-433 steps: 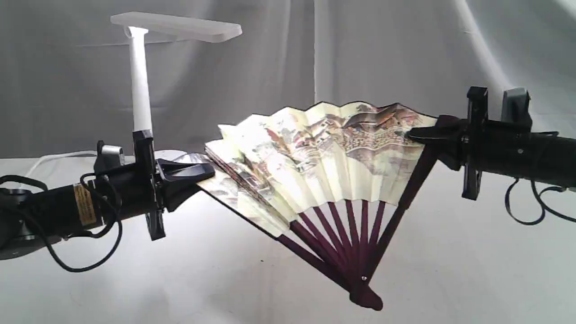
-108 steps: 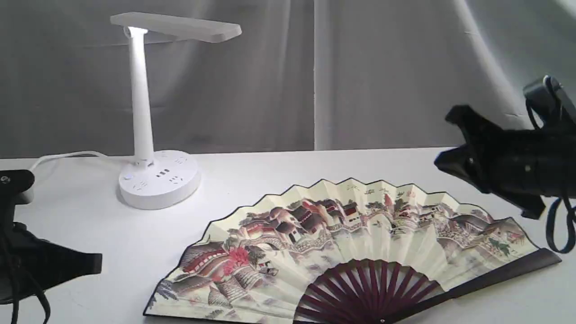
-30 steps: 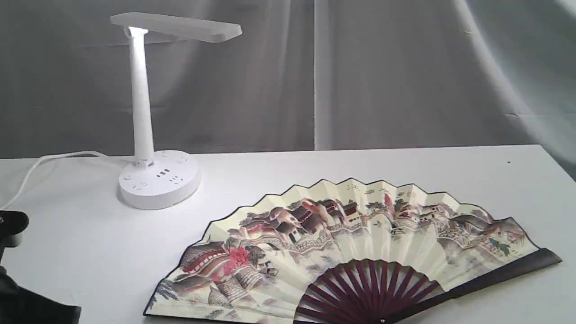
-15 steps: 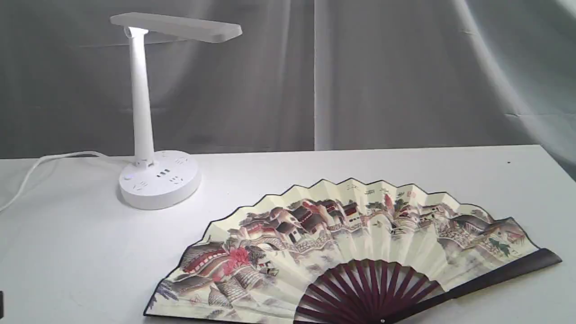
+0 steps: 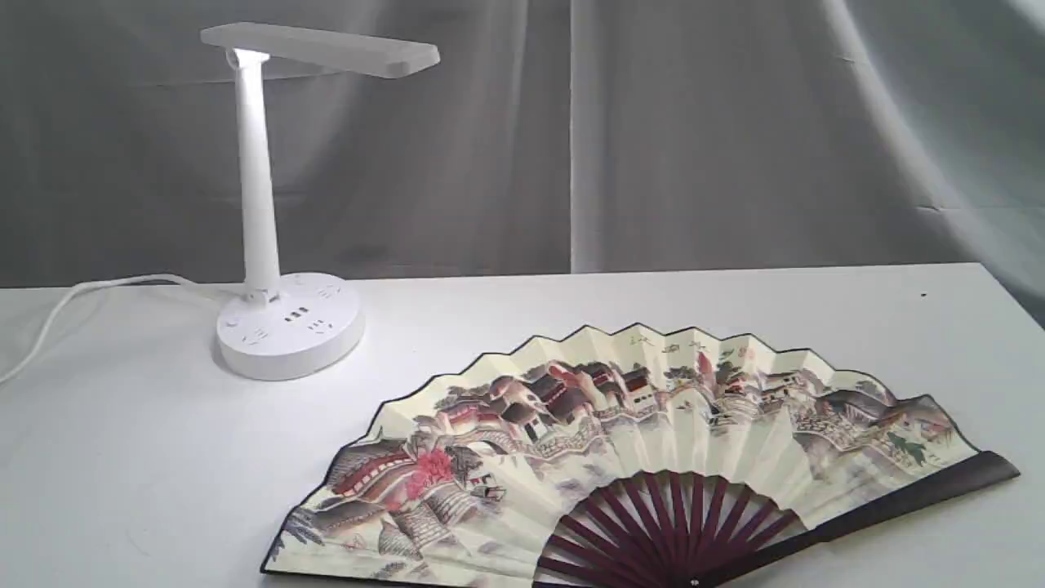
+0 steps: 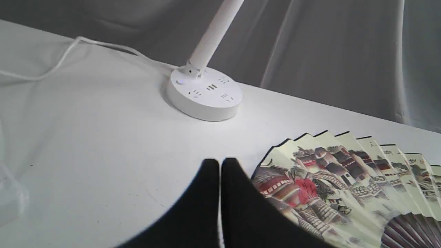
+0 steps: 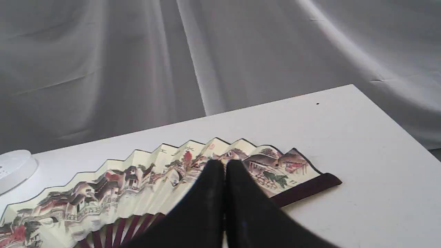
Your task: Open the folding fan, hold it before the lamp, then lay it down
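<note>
The folding fan (image 5: 645, 441) lies fully spread and flat on the white table, painted side up, its maroon ribs toward the front edge. It also shows in the left wrist view (image 6: 344, 186) and the right wrist view (image 7: 144, 179). The lamp (image 5: 277, 327) stands at the back left, its flat head overhanging; its base (image 6: 205, 94) and a sliver of that base (image 7: 13, 167) show in the wrist views. Neither arm appears in the exterior view. My left gripper (image 6: 219, 162) is shut and empty, raised near the fan's left end. My right gripper (image 7: 225, 162) is shut and empty raised in front of the fan.
The lamp's white cord (image 5: 73, 306) trails off to the left across the table (image 5: 522, 318). Grey cloth hangs behind as a backdrop (image 5: 694, 131). The table's right edge (image 7: 396, 120) drops off close to the fan's right guard.
The last dark bit of the left arm at the lower left of the exterior view has slid out of sight. Fan and lamp have stayed where they were.
</note>
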{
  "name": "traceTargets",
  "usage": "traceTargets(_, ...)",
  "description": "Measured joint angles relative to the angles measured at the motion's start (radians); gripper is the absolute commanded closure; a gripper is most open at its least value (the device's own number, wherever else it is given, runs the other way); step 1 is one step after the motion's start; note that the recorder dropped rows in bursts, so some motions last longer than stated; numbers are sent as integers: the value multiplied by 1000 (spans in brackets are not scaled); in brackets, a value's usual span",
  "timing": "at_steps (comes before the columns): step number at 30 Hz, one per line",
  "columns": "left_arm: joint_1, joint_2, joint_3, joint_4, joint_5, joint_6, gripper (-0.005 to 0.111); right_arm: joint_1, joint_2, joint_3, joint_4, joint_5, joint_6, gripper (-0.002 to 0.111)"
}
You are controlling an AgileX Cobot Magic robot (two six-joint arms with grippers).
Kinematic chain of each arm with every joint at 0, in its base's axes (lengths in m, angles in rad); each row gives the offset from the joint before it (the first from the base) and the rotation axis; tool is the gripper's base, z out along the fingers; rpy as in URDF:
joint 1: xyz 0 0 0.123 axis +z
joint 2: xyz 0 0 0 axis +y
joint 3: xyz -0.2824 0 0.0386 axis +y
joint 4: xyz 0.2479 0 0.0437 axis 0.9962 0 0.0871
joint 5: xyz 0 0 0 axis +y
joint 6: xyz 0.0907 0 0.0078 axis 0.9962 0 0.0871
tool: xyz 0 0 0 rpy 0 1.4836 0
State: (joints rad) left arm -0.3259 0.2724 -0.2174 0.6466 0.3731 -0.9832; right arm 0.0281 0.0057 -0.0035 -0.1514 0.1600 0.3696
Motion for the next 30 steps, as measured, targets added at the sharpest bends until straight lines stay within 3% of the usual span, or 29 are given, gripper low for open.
traceTargets(6, 36, -116, 74, 150, -73, 0, 107, 0, 0, 0, 0, -2, 2, 108)
traceTargets(11, 212, -150, 151, 189, -348, 0, 107, 0, 0, 0, 0, -2, 6, 108)
traceTargets(15, 307, -150, 205, 197, -485, 0, 107, 0, 0, 0, 0, -2, 8, 108)
traceTargets(30, 323, -150, 213, 201, -492, -2, 107, 0, 0, 0, 0, -2, 8, 108)
